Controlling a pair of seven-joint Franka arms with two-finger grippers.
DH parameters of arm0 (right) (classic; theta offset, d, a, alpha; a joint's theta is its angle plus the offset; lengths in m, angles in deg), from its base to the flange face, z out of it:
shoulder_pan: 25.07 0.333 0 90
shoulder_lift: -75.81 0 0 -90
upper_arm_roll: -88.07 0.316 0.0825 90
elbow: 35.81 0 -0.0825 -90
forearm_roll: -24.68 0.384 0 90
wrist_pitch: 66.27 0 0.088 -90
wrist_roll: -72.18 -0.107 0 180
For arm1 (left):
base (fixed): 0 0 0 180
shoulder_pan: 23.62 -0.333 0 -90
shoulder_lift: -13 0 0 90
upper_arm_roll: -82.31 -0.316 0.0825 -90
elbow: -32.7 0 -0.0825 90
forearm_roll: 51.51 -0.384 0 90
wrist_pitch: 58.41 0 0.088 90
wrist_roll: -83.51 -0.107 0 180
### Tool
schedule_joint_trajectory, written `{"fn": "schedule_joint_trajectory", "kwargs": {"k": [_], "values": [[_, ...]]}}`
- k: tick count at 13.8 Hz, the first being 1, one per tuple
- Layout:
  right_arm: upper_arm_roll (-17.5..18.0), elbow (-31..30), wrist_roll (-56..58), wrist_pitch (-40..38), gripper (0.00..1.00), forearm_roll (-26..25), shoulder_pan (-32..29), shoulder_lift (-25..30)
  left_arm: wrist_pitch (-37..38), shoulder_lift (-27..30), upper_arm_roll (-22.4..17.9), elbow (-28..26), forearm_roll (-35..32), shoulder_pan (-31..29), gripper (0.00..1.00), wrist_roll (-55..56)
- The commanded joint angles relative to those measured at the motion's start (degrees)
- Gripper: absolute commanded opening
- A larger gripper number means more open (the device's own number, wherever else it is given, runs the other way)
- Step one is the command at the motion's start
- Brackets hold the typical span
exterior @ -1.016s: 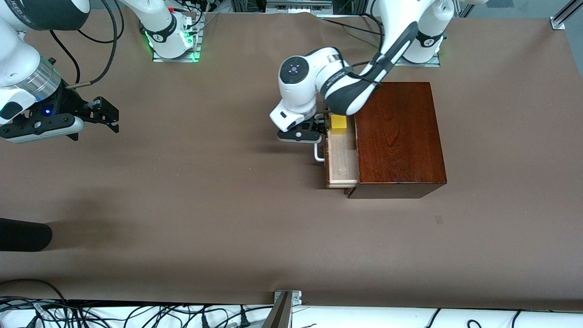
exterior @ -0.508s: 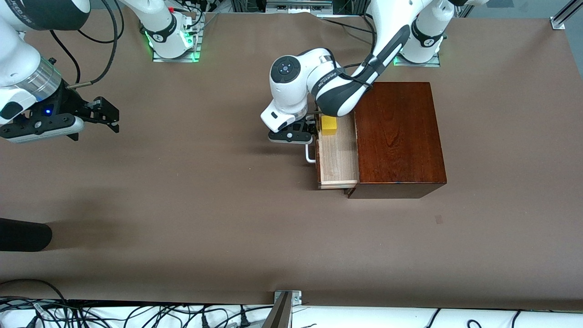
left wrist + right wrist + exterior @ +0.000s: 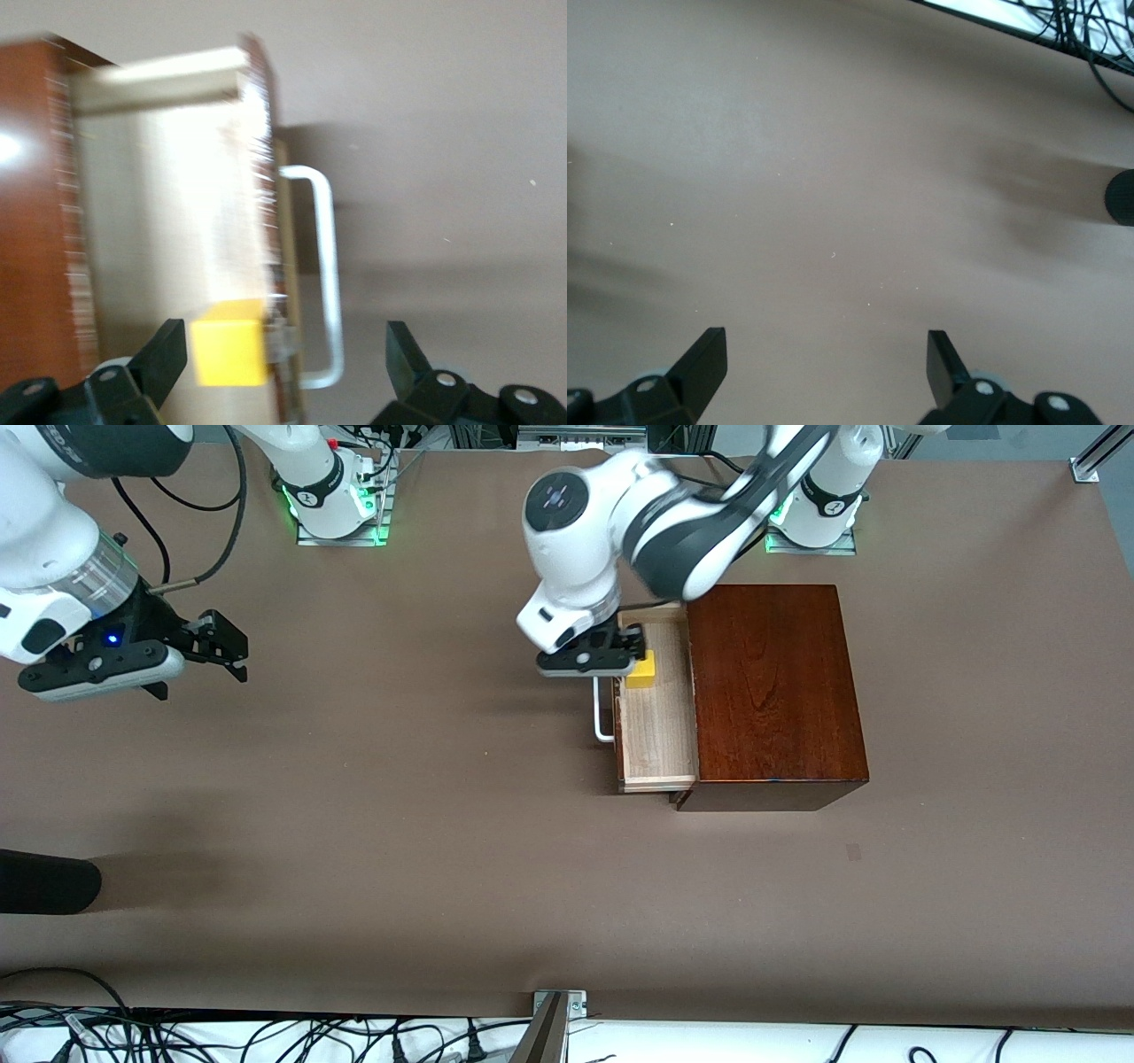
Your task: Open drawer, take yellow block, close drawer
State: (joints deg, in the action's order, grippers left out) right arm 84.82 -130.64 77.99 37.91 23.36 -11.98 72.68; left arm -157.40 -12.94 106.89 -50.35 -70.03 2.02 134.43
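Drawer [image 3: 657,722] stands pulled out of the mahogany box [image 3: 775,691], white bar handle [image 3: 602,713] toward the right arm's end. Yellow block [image 3: 641,670] sits in the tray against the front panel, farther from the camera than the tray's middle. Left gripper [image 3: 595,657] hovers over handle and block, fingers spread wide, empty. Right gripper [image 3: 197,648] waits over bare table, fingers wide.

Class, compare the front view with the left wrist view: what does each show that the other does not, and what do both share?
Front view only: the right claw, open, waiting over bare table at the right arm's end, and the whole mahogany box. Left wrist view only: the left claw's open fingertips close up. Both: the open drawer, its white handle, the yellow block inside, and the left claw above it.
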Motion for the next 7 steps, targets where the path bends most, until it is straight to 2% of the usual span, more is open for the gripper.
{"fn": "schedule_joint_trajectory", "kwargs": {"k": [1,4,7], "values": [[0.0,1.8,0.1,-0.7,1.00,0.7,0.3,-2.3,3.1,6.2,0.4,-1.3,-0.5,-5.6,1.00,-7.5],[1.7,1.7,0.3,-1.2,1.00,1.4,2.8,-4.2,6.7,10.2,0.4,-1.2,5.5,-14.7,1.00,-17.8],[4.6,1.8,7.3,-1.2,1.00,5.8,6.9,-4.3,8.6,12.9,0.4,-1.2,8.9,-24.3,1.00,-29.2]]}}
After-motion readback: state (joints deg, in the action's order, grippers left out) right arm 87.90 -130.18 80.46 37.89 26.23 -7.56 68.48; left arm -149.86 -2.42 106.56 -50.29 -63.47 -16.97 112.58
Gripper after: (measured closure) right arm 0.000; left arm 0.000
